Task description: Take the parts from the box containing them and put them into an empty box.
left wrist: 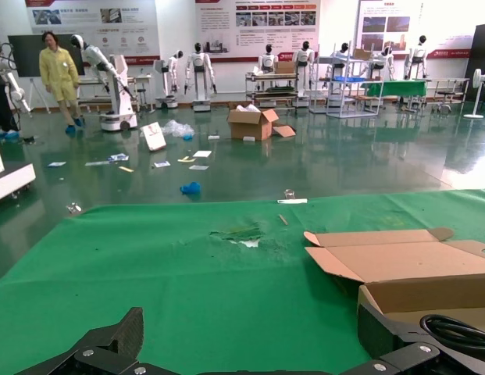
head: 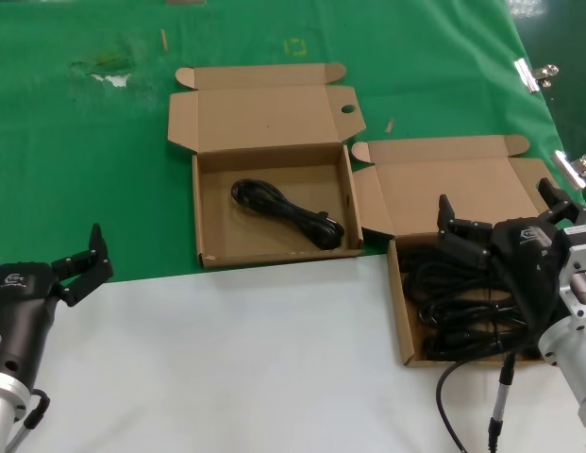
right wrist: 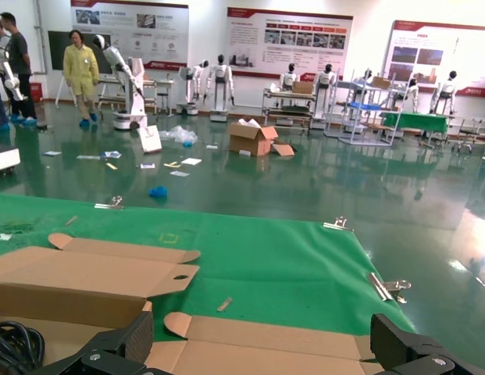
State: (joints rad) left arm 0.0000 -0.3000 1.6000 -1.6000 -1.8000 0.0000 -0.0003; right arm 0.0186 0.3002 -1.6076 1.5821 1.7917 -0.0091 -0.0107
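Two alike brown cardboard boxes stand open on the green cloth. The centre box (head: 196,208) holds one coiled black power cord (head: 285,215). The right box (head: 397,302) holds several black cords (head: 458,307). My right gripper (head: 500,209) is open and empty, over the back of the right box and above the cords; in the right wrist view (right wrist: 265,344) it faces that box's lid (right wrist: 304,344). My left gripper (head: 90,264) is open and empty at the front left, apart from both boxes. The left wrist view (left wrist: 254,336) shows the centre box (left wrist: 429,293) and its cord (left wrist: 457,332).
Metal clips (head: 533,74) hold the cloth at the table's right edge. A torn patch (head: 108,71) marks the cloth at the back left. White table surface (head: 226,359) lies in front. My thin black wire (head: 453,387) hangs by the right arm.
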